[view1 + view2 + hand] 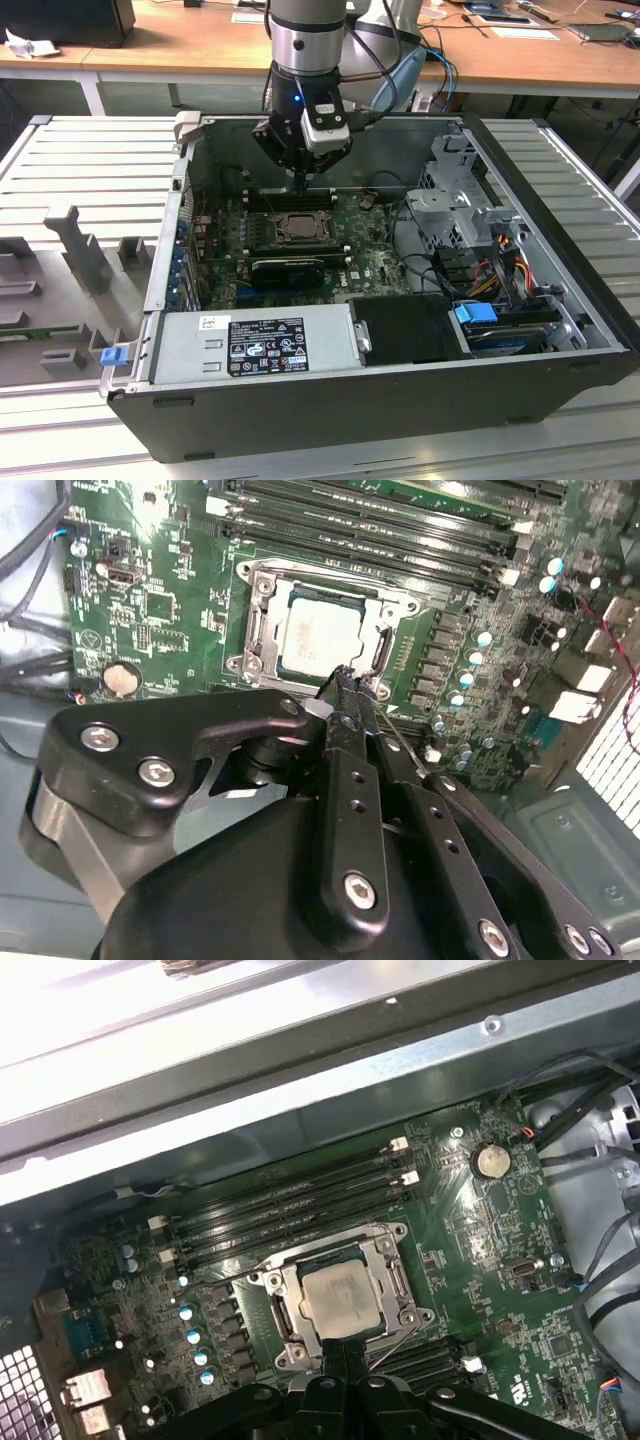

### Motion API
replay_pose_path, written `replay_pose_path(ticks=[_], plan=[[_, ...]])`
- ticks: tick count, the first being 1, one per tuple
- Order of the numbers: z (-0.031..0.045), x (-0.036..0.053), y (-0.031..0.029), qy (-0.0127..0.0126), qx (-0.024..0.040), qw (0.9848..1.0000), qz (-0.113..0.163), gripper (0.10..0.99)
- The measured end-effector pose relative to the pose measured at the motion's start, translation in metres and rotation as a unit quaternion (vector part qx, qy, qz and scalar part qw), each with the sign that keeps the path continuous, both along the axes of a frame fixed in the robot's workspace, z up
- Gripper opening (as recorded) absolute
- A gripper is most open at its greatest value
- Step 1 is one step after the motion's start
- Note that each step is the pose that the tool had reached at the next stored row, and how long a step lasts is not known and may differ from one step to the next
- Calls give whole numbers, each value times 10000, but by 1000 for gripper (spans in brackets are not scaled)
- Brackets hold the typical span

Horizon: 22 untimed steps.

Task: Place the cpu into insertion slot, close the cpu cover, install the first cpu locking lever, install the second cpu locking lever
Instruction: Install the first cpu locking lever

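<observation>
Nearest the lens in the second wrist view: the gripper's [345, 680] black body and linkage, with the two fingers drawn together into one narrow point and nothing plainly pinched between them. The tips hover a little way above the socket, touching nothing. In the exterior view the arm hangs straight down inside the open computer case [560, 330], with the gripper [300, 185] just over the insertion slot [297, 228]. The cpu [322, 640] is seated in the slot, its pale metal top facing up and square to the frame. The cpu cover [263, 628] appears to lie flat around it, the chip showing through the central cut-out; both wrist views agree on this. In the first wrist view a thin wire bar [398, 1343], probably one locking lever, slants off the socket edge just beside the fingertips. Whether it is latched I cannot tell. The memory slots [290, 1205] run beside the socket, on both sides of it. Handling estimate: the chip is light, stiff and smooth-topped, with a fragile underside, so it is best taken by two opposite edges and never pushed sideways in the socket. The cover is a thin stiff plate, best pressed on its frame rather than on the chip. The lever is springy, slick wire, best caught at its bent end.
</observation>
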State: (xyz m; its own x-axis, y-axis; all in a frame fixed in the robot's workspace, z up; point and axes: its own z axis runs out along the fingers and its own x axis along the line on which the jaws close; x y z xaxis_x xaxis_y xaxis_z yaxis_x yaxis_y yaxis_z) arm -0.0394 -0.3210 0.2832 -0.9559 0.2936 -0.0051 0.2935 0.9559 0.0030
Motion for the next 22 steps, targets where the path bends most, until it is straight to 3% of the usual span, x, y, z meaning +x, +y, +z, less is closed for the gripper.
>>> replay_pose_path(ticks=[6, 13, 16, 17, 20, 21, 22], plan=[[0, 0, -5, 0, 0, 9987, 518, 106], [0, 0, -6, 0, 0, 9947, 1025, 106], [0, 0, -7, 0, 0, 9916, 1293, 106], [0, 0, -7, 0, 0, 9897, 1432, 106], [0, 0, -7, 0, 0, 9836, 1801, 106], [-1, 0, -7, 0, 0, 9799, 1996, 106], [-1, 0, -7, 0, 0, 9775, 2108, 106]])
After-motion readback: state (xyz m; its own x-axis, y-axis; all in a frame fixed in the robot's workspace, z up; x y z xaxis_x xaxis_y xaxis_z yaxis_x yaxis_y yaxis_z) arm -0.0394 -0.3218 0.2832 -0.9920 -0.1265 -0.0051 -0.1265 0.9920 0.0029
